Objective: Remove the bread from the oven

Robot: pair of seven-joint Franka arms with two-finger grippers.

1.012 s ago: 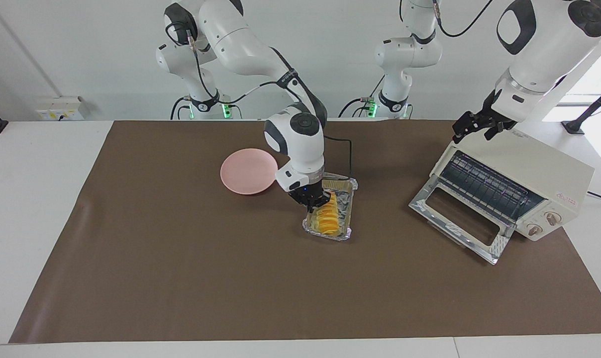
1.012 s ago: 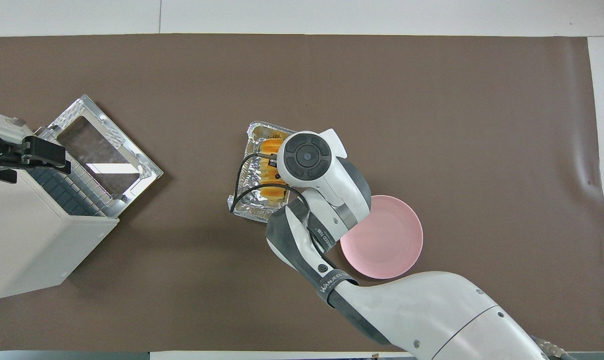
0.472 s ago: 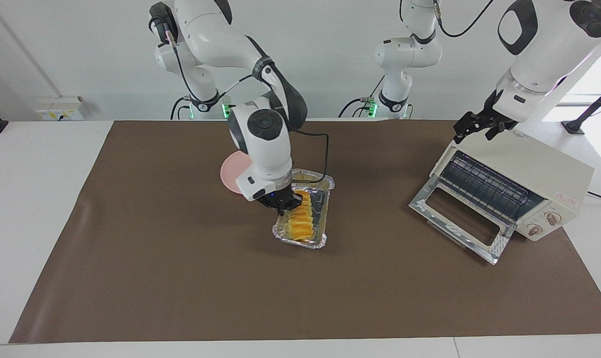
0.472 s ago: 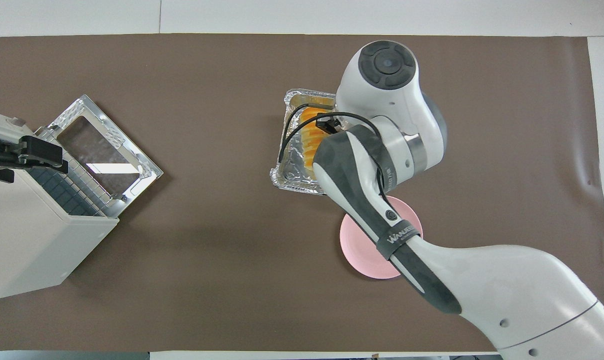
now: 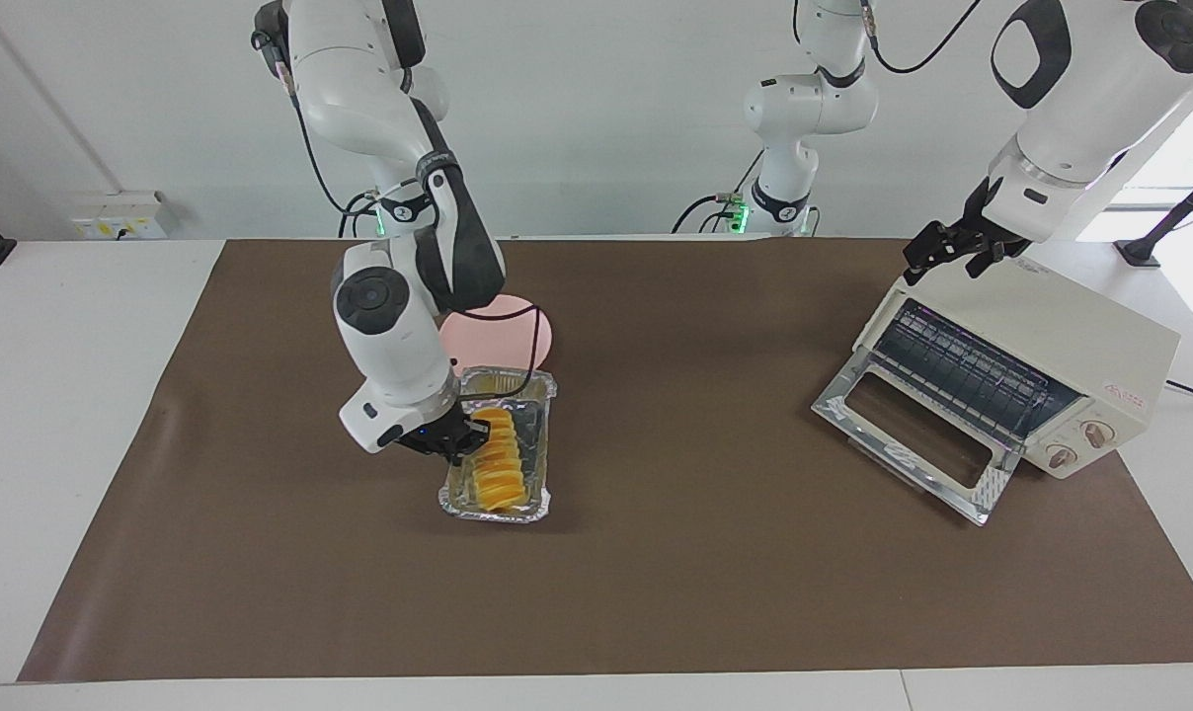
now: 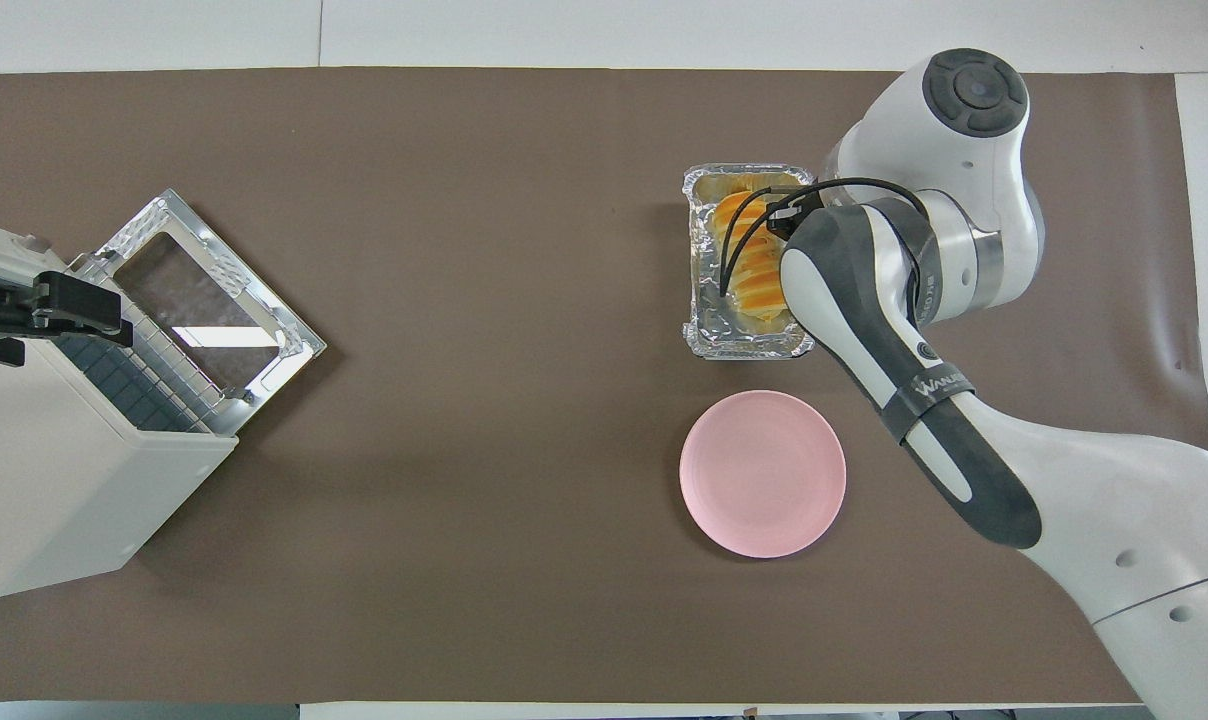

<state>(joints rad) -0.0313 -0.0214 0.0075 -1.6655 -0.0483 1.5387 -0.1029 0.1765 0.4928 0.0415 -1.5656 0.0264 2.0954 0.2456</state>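
Note:
The golden-orange bread (image 5: 498, 464) lies in a crinkled foil tray (image 5: 545, 395) on the brown mat, out of the oven. It also shows in the overhead view (image 6: 749, 255), in the tray (image 6: 709, 325). My right gripper (image 5: 461, 438) is shut on the tray's long rim, on the side toward the right arm's end. The cream-white oven (image 5: 1051, 336) stands at the left arm's end with its glass door (image 5: 913, 434) dropped open and its rack bare. My left gripper (image 5: 952, 252) rests at the oven's top edge and waits.
A pink plate (image 6: 762, 473) lies beside the tray, nearer to the robots; in the facing view (image 5: 517, 326) my right arm partly hides it. The oven (image 6: 64, 480) and its open door (image 6: 214, 300) take up the left arm's end.
My right gripper has carried the foil tray with the bread from the mat's middle toward the right arm's end, level with the pink plate. The left arm has stayed on the oven.

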